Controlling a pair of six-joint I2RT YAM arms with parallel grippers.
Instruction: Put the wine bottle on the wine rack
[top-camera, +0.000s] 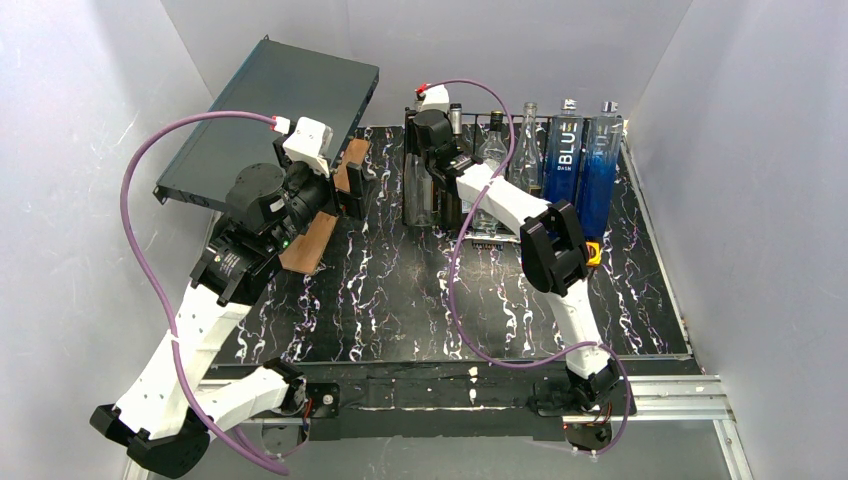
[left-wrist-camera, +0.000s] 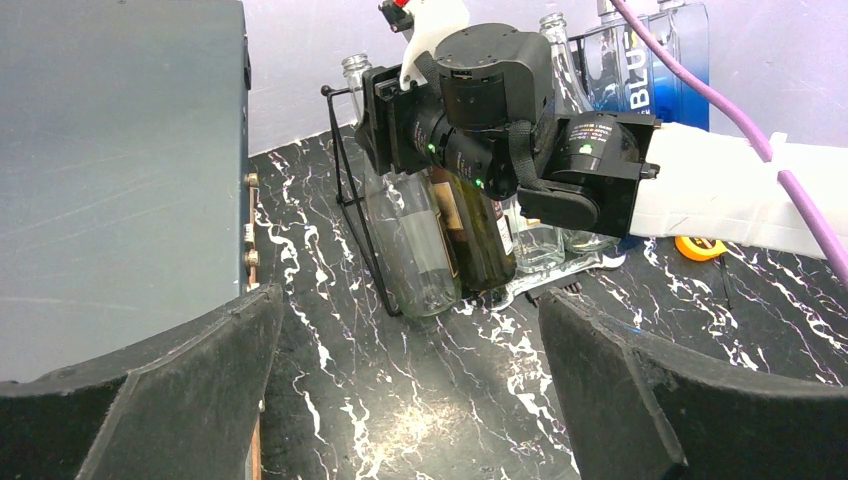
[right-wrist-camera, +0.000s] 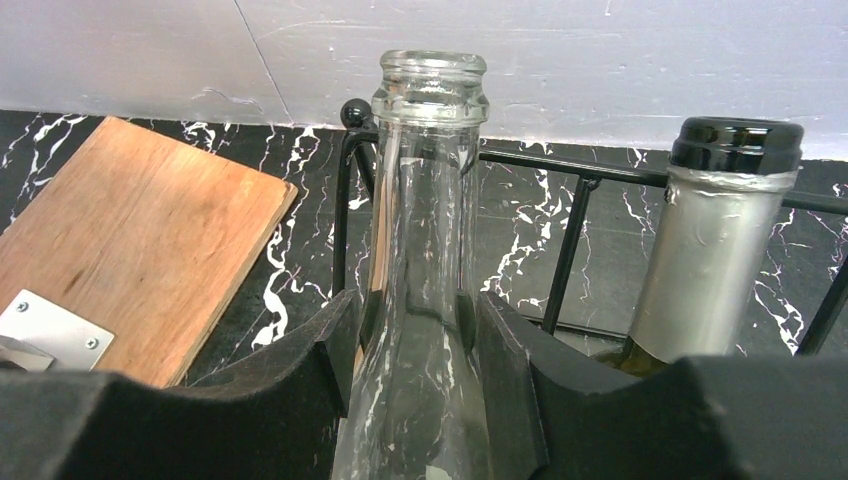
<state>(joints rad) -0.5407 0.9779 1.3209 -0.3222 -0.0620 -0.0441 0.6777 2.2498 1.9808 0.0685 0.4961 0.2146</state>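
A clear glass wine bottle lies tilted in the left end slot of the black wire wine rack, base toward the front. My right gripper is shut on its neck, and in the right wrist view the gripper has a pad on each side of the bottle. The bottle and the rack also show in the left wrist view. My left gripper is open and empty above the marble mat, to the left of the rack.
A dark bottle with a silver foil neck lies in the slot beside it. Other clear bottles and two blue bottles fill the rack to the right. A dark grey flat box stands at the back left. A wooden board lies under my left gripper.
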